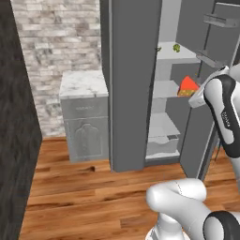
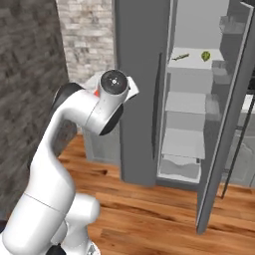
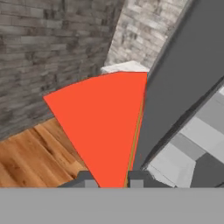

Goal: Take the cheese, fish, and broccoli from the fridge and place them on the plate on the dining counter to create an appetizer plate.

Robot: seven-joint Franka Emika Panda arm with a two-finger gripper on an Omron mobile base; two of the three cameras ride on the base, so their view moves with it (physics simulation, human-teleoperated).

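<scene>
The gripper (image 3: 111, 180) is clamped on the cheese (image 3: 103, 127), held outside the open fridge (image 1: 131, 84); its fingertips are mostly hidden. The broccoli (image 2: 205, 56) and the fish (image 2: 180, 57) lie on an upper shelf, small and blurry.

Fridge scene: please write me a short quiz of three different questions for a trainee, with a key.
1. True or false: the gripper is shut on the cheese.
2. Which items lie on the upper shelf of the fridge? A) fish and broccoli; B) cheese and plate; C) two bottles.
3. Fill in: the fridge door is ____.

Key: 1 true; 2 A; 3 open.
</scene>
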